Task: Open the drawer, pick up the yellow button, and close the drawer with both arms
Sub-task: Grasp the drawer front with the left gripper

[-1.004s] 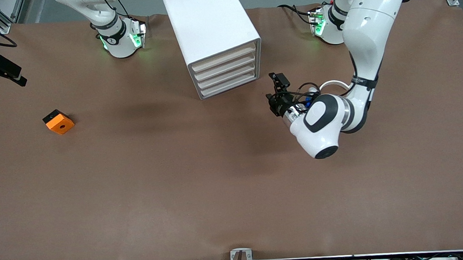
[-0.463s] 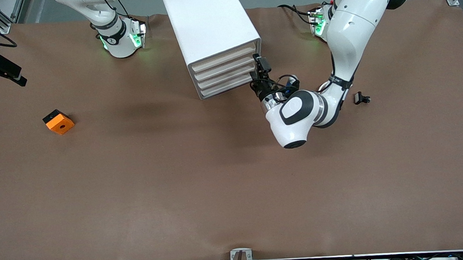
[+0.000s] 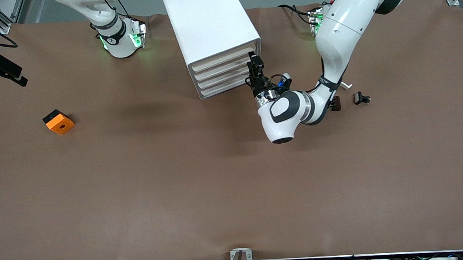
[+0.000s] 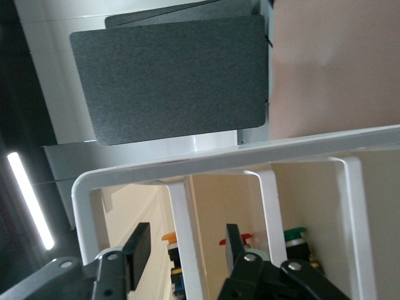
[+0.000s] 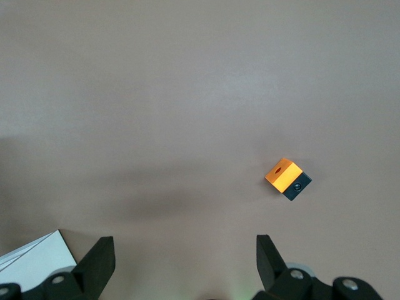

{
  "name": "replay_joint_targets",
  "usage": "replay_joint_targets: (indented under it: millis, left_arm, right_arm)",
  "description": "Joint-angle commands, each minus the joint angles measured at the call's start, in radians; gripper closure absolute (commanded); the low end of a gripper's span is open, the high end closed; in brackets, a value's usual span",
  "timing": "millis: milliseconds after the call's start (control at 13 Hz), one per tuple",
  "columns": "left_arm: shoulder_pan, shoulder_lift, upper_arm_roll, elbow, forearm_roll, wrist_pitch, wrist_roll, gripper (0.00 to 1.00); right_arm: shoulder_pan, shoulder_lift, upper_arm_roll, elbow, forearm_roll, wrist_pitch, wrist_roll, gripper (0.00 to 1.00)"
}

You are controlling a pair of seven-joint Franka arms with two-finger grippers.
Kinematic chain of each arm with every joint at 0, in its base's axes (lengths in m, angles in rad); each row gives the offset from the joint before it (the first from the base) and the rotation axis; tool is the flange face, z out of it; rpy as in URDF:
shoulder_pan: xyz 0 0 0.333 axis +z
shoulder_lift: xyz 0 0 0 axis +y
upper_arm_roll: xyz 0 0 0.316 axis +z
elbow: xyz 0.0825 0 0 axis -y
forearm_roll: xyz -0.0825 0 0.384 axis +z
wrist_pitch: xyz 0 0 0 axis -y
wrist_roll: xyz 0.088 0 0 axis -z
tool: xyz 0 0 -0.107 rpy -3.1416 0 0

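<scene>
At the cabinet's (image 3: 214,35) front, my left gripper (image 3: 255,67) is closing, about half open, at the top drawer's (image 3: 224,59) cream end, while my right gripper (image 5: 181,262), wide open, waits high above.

Even overhead light keeps the brown table (image 3: 178,180) bright and sharp, shadows soft beneath the arms — a lit strip (image 4: 28,200) glares beside the left gripper's fingers (image 4: 139,245), which look blurred close up.
</scene>
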Motion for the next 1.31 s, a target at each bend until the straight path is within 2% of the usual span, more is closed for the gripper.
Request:
replay_joint_targets:
  millis: [0,232,540,772,926,1081,1235]
  left_arm:
    - [-0.011,-0.018,0.001,-0.046,-0.035,-0.010,-0.033,0.44]
    - [-0.032,-0.018,0.001,-0.053,-0.037,-0.010,-0.043,0.44]
    - [-0.057,-0.020,0.001,-0.055,-0.052,-0.010,-0.043,0.66]
    - [-0.074,-0.020,0.001,-0.053,-0.077,0.001,-0.042,0.71]
    - [-0.080,-0.020,0.001,-0.053,-0.077,0.004,-0.042,0.88]
    - [-0.080,-0.020,0.002,-0.053,-0.077,0.006,-0.042,0.98]
    - [-0.080,-0.020,0.002,-0.052,-0.077,0.015,-0.042,0.99]
  right_arm:
    - [-0.015,-0.033,0.012,-0.033,0.000,0.007,-0.017,0.00]
    - [-0.015,-0.033,0.012,-0.033,0.000,0.007,-0.017,0.00]
    - [-0.015,-0.033,0.012,-0.034,0.000,0.007,-0.016,0.00]
    - [-0.015,-0.033,0.012,-0.036,0.000,0.007,-0.016,0.00]
    - [-0.015,-0.032,0.012,-0.034,0.000,0.006,-0.016,0.00]
    - [-0.017,-0.027,0.012,-0.027,0.001,0.001,-0.017,0.00]
    - [-0.018,-0.026,0.009,-0.020,0.001,-0.011,-0.016,0.00]
